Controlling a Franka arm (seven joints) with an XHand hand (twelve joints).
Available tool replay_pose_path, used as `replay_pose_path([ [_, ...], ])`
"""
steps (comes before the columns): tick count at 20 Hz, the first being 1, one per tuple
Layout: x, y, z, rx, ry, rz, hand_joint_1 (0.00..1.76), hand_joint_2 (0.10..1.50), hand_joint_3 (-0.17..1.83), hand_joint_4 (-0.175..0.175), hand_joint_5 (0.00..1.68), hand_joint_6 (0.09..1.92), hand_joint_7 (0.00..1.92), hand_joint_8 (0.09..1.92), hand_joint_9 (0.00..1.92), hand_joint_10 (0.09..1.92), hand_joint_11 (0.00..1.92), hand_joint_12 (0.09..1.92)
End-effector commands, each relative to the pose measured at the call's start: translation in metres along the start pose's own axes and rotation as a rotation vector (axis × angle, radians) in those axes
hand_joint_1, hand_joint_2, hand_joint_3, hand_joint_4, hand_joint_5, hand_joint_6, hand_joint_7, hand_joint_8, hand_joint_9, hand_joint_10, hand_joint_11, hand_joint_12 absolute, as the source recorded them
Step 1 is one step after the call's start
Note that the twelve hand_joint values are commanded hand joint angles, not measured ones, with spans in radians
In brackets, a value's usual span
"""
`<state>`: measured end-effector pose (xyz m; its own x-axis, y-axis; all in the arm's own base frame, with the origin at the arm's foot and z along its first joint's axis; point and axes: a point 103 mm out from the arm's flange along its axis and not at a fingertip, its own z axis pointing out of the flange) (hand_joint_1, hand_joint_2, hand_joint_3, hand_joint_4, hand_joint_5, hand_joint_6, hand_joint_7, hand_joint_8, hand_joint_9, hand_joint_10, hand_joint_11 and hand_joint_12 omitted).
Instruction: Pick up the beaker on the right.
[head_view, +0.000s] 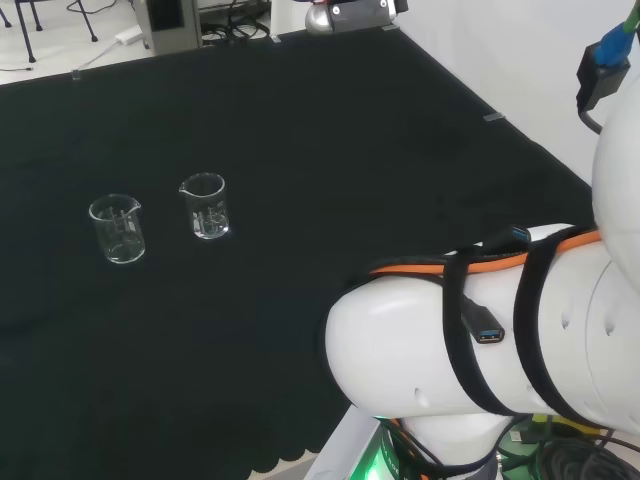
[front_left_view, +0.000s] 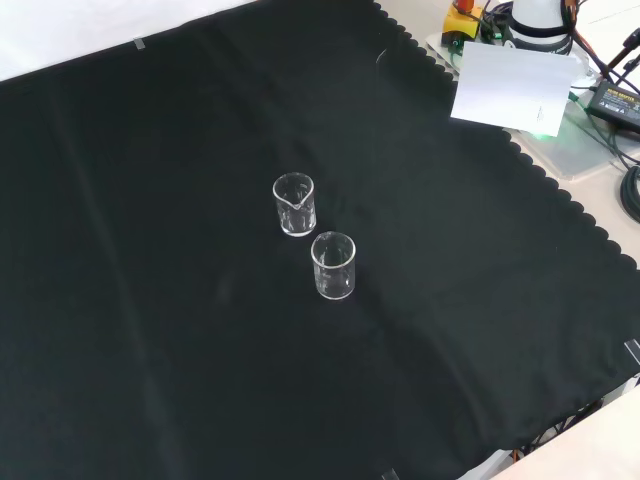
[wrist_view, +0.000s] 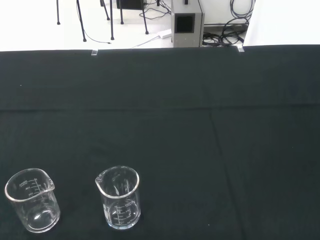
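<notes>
On black cloth (head_view: 300, 120): two small clear glass beakers, right one (head_view: 204, 206), left one (head_view: 118, 229), both untouched; nothing lifted; hand state cannot tell.

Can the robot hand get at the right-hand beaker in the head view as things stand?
Probably yes. The right beaker stands upright on open black cloth, apart from the left beaker, with nothing over or around it. The gap between them is modest, so finger clearance on that side looks tighter.
</notes>
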<state>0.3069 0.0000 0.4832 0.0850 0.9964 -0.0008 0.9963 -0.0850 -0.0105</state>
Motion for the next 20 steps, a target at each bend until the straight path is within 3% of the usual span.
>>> replay_pose_path([
  [1, -0.002, -0.011, -0.015, 0.009, 0.000, 0.011, 0.31, 1.11, 0.60, -0.040, 0.33, 0.52, 0.32, 0.66, 0.36, 0.75, 0.25, 1.06],
  [3, -0.001, -0.010, -0.014, 0.016, -0.002, 0.017, 0.15, 1.27, 0.38, -0.021, 0.26, 0.26, 0.18, 0.51, 0.22, 0.67, 0.06, 1.06],
  [6, -0.002, -0.005, -0.006, 0.025, -0.003, 0.028, 0.16, 1.30, 0.27, -0.016, 0.25, 0.13, 0.16, 0.46, 0.19, 0.65, 0.00, 1.05],
  [15, -0.016, 0.015, 0.036, 0.054, 0.040, 0.062, 0.36, 1.20, 0.22, -0.026, 0.24, 0.09, 0.20, 0.48, 0.22, 0.67, 0.00, 1.08],
  [20, -0.030, 0.047, 0.071, 0.050, 0.095, 0.042, 0.40, 1.16, 0.22, -0.030, 0.25, 0.09, 0.20, 0.49, 0.23, 0.68, 0.00, 1.09],
])
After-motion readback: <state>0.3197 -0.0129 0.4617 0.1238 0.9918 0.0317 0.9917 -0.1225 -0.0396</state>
